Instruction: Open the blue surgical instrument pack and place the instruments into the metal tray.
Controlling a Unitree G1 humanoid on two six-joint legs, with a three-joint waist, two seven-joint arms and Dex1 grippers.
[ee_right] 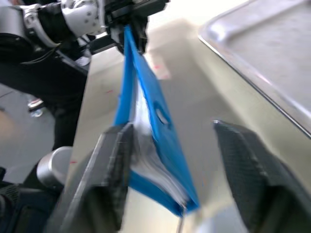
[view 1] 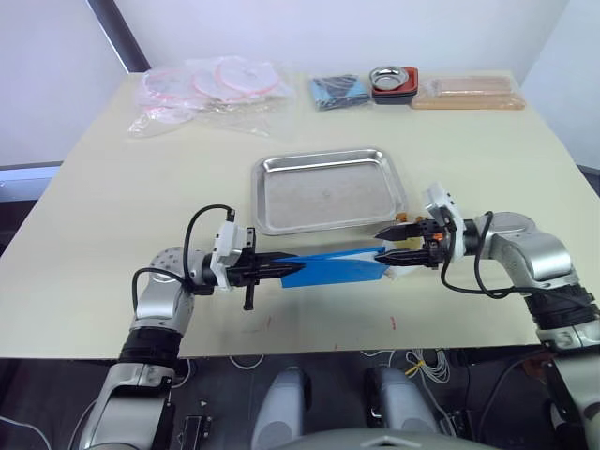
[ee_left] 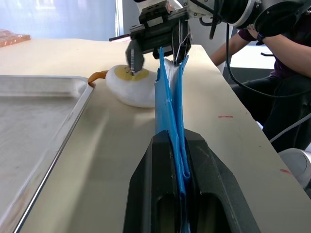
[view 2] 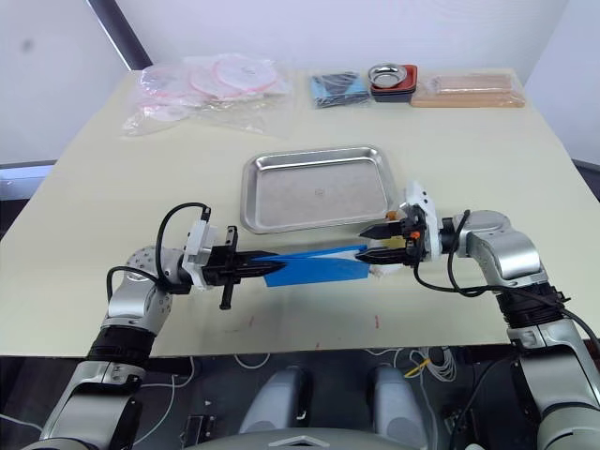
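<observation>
— Blue wrap was where, and was it opened?

— Not yet; the blue surgical instrument pack (view 1: 333, 268) hung folded between both arms, just in front of the metal tray (view 1: 328, 190), above the tabletop (view 1: 112, 197).

— And each tool?

— The left tool (ee_left: 179, 160) was clamped on one end of the pack; the right tool (ee_right: 172, 145) had its fingers spread wide, the other end sitting between them.

— Instruments?

— None could be seen; the tray was bare, so unwrapping and all the placing remained, by my judgement.
</observation>
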